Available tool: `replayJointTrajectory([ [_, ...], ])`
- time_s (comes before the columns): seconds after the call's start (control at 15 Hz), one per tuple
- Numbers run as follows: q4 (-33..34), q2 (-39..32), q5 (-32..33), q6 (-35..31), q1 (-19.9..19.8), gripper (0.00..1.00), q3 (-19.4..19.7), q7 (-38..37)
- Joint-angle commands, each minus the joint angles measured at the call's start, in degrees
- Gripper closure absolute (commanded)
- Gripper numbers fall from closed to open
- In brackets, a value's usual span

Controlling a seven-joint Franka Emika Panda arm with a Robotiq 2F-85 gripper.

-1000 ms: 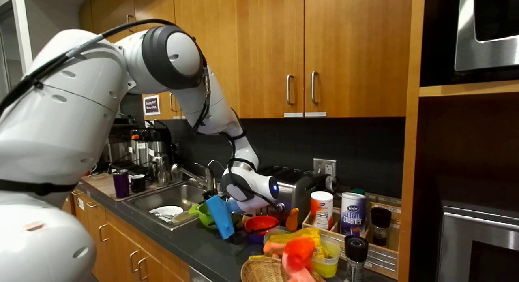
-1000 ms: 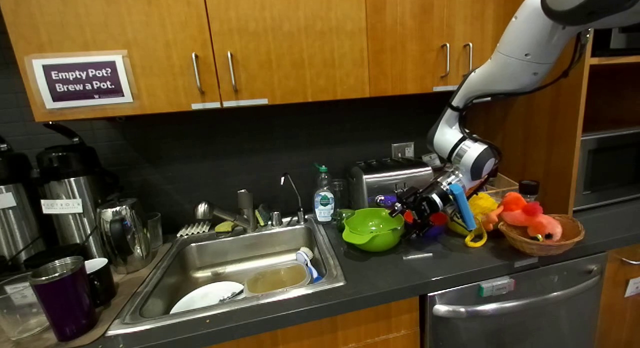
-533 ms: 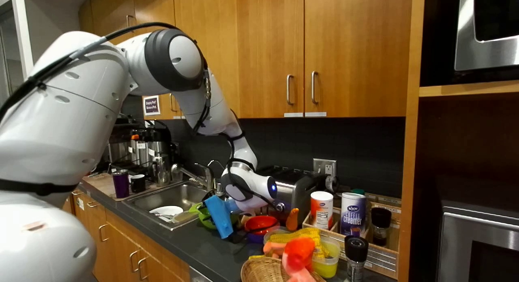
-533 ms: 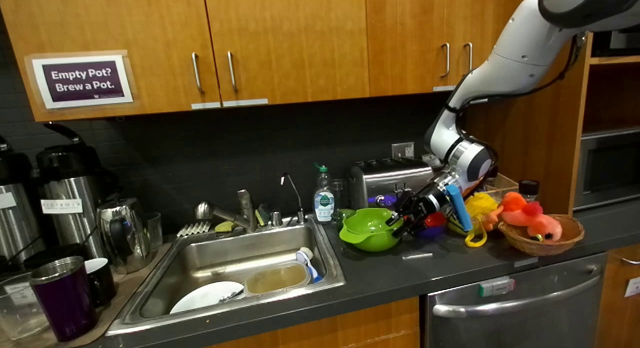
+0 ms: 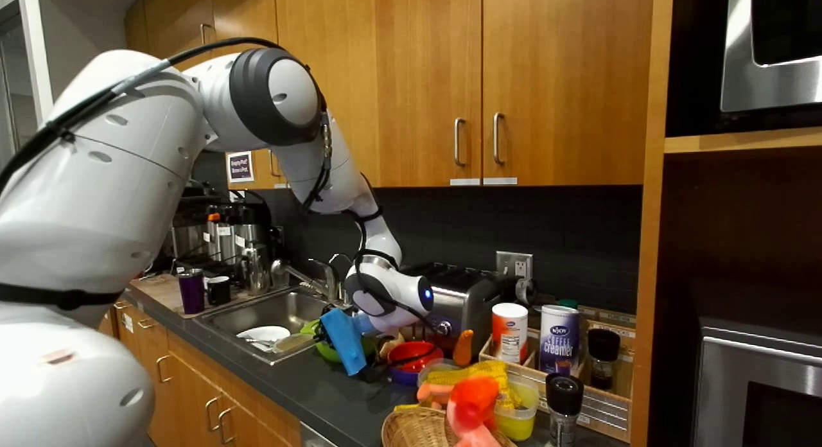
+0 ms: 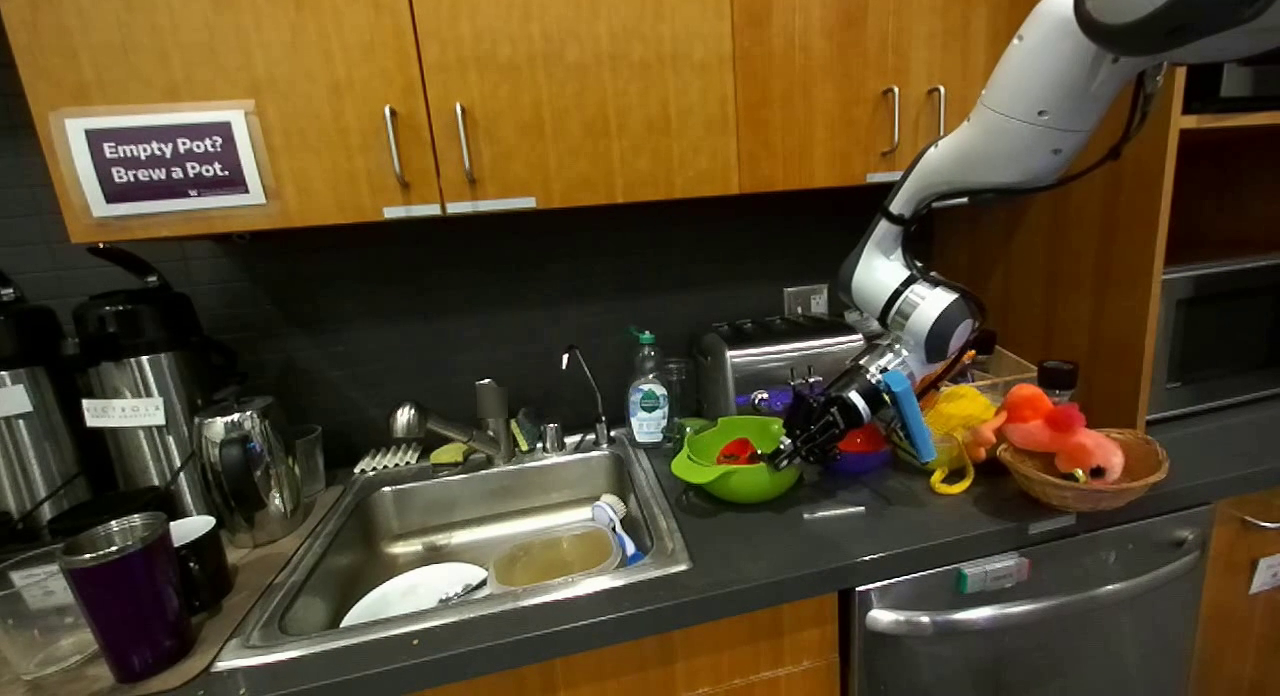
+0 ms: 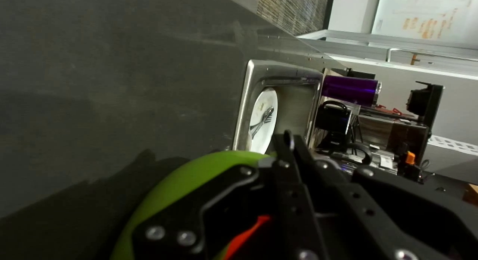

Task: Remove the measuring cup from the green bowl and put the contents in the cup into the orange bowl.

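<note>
The lime-green bowl (image 6: 735,488) stands on the counter right of the sink. Inside it the red measuring cup (image 6: 738,447) lies tipped, up against the fingertips of my gripper (image 6: 784,456), which reaches in over the bowl's right rim. In the wrist view, part of the green bowl (image 7: 183,181) and a strip of red (image 7: 246,235) show below the fingers. My gripper (image 7: 289,140) is drawn together there, with a dark loop at its tips that looks like the cup's handle end. Whatever the cup contains cannot be made out. The orange bowl (image 5: 411,354) rests in a purple bowl (image 5: 402,377), behind the gripper.
A steel toaster (image 6: 785,361) and a soap bottle (image 6: 648,406) stand behind the bowls. Left of the green bowl is the sink (image 6: 665,536), holding a white plate (image 6: 410,593). A woven basket (image 6: 1090,494) with a soft toy is on the right.
My gripper has moved toward the green bowl and its jaws have come together. The bowl has slid slightly sinkward, and the red cup has come into sight inside it.
</note>
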State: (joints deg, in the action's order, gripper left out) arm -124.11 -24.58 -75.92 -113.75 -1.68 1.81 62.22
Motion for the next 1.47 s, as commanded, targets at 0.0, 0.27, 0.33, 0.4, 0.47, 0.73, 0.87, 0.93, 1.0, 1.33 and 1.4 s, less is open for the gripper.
replayJointTrajectory([
  [0.0,0.44,0.14,-0.51,-1.25,0.54,0.99,-0.43,-0.02],
  [0.27,0.59,1.18,-0.57,-0.28,0.58,0.99,-0.67,-1.42],
  [0.33,0.75,1.31,-0.79,0.08,0.47,0.99,-0.75,-1.53],
  [0.4,0.98,1.33,-1.22,0.88,0.13,0.99,-0.86,-1.49],
  [0.47,1.18,1.43,-1.47,1.6,-0.16,0.99,-0.9,-1.36],
  [0.73,1.03,2.74,-3.28,2.6,-0.59,0.99,-0.51,-1.19],
  [0.87,0.28,3.64,-4.04,2.47,-0.79,0.99,-0.24,-0.88],
  [0.93,-0.26,4.25,-4.38,2.64,-1.05,0.99,-0.11,-0.68],
  [1.0,-0.82,4.87,-4.96,3.13,-1.37,0.99,-0.04,-0.34],
  [1.33,-4.94,8.76,-6.07,5.66,-2.48,0.99,0.91,0.69],
  [1.4,-6.09,9.73,-6.21,6.32,-2.74,0.99,1.11,0.95],
])
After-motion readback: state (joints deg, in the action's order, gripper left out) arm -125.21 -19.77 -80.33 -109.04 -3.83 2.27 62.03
